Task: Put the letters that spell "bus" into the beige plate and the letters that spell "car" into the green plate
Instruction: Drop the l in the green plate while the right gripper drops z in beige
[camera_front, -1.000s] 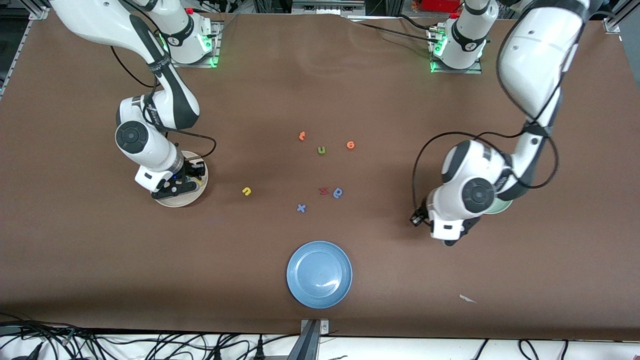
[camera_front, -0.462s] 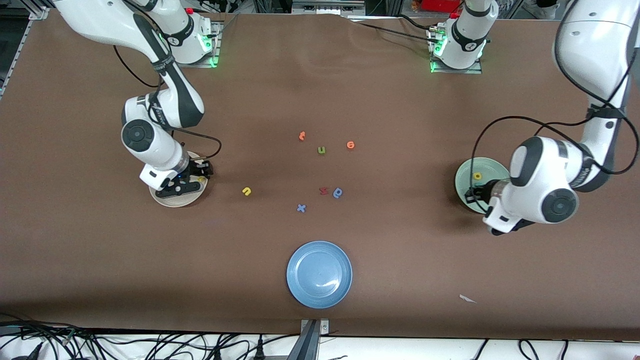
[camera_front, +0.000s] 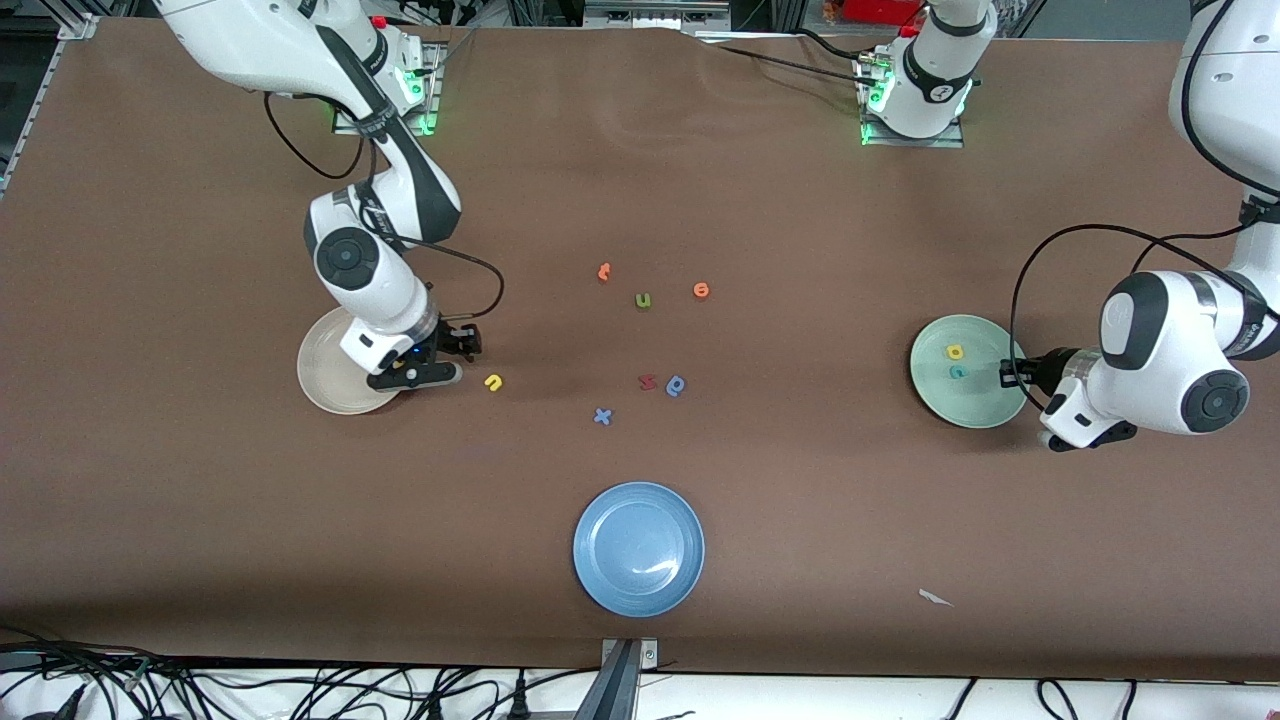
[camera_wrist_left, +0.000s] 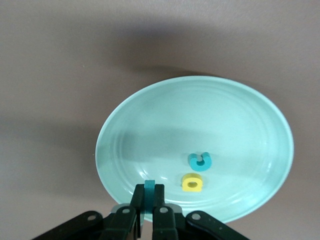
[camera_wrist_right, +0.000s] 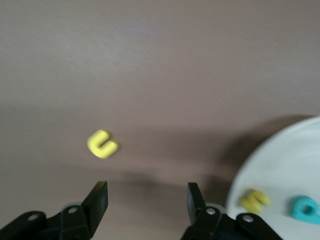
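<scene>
Even overhead light, soft shadows under both arms; the right wrist view is motion-blurred, the rest sharp.

A blue plate (camera_front: 639, 549) sits low at centre frame on the brown table (camera_front: 200, 520). Above it, mid-frame, lie stray foam letters: a blue x (camera_front: 602, 416), a red letter (camera_front: 647, 381), a blue letter (camera_front: 676, 385), an olive u (camera_front: 643, 300) and two orange letters (camera_front: 604, 271) (camera_front: 701, 290). A white scrap (camera_front: 935, 597) lies lower right.

green plate (camera_front: 975, 405): held c (camera_front: 957, 371) and a (camera_front: 954, 351)
beige plate (camera_front: 325, 375): held s (camera_wrist_right: 254, 199) and b (camera_wrist_right: 304, 209)
u (camera_front: 493, 382): lay beside beige plate
</scene>
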